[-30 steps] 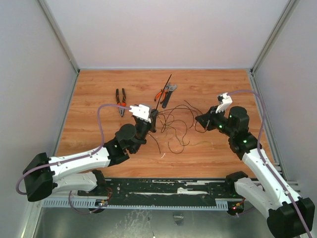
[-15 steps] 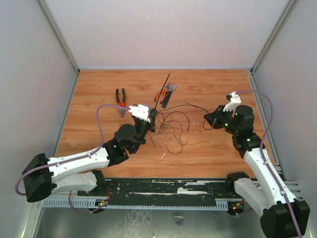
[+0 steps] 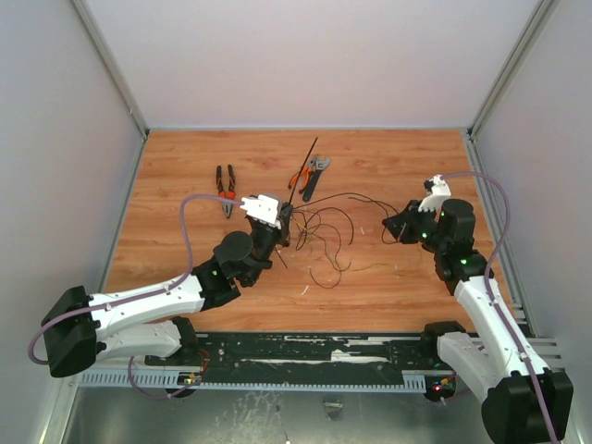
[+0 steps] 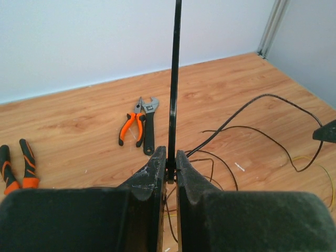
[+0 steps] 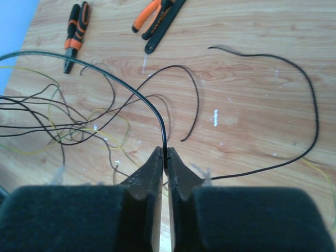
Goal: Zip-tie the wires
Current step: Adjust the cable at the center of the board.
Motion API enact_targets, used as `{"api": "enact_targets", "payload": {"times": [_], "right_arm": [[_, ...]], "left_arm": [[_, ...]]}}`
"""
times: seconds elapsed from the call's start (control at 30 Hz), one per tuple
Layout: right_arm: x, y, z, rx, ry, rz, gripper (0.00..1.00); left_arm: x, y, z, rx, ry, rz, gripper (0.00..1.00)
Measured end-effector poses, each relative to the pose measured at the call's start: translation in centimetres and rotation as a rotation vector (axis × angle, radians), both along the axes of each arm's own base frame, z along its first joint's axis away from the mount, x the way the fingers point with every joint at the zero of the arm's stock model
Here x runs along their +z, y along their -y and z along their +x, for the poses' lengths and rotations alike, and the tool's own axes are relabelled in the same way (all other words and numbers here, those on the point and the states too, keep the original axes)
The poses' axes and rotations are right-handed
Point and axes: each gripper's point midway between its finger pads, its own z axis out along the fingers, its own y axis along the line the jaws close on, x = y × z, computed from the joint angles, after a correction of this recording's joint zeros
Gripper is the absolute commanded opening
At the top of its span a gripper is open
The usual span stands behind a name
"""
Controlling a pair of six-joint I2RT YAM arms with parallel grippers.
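left gripper is clenched on the zip tie, pinching it near one end. can't tell if that's the head or the tail. the strip stands straight out of the jaws, clear of the table. it's stiff and light and holds its own line, but smooth plastic may pivot in the pads under side load.

right gripper is clamped on one strand of the wires, and that strand arcs out of the tangle into the jaws. the rest lies loose on the wood between the arms, just this side of the orange pliers.

the wire is very thin, limp and springy, so loops likely won't stay bunched unaided. best to grab where strands cross mid-tangle, not a free end.
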Motion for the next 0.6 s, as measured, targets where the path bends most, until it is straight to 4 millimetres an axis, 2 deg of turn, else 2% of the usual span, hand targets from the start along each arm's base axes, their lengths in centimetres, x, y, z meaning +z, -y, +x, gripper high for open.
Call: {"api": "enact_targets", "payload": {"times": [0.1,0.17,0.23,0.3,0.47,0.6], "right_arm": [[-0.1,-0.6,-0.3,0.044,-0.002,0.005,0.41],[-0.2,-0.9,-0.4,0.073,-0.007,0.002,0.46],[0.0,-1.3,-0.6,0.099,-0.002,0.013,0.47],[1.1,-1.9,-0.9,0.131,0.032,0.038,0.4],[5.7,-3.7,-1.8,0.246,0.197,0.116,0.24],[7.3,-5.4,-2.8,0.364,0.262,0.169,0.16]], "left_arm": [[-0.1,0.0,0.0,0.0,0.0,0.004,0.0],[-0.2,0.1,0.1,0.0,-0.001,0.012,0.0],[-0.5,0.1,0.1,0.0,-0.003,0.022,0.0],[-0.7,0.2,0.2,0.0,-0.006,0.032,0.0],[-1.3,0.4,0.3,0.0,-0.014,0.049,0.0],[-1.6,0.6,0.3,-0.003,-0.018,0.056,0.0]]}}
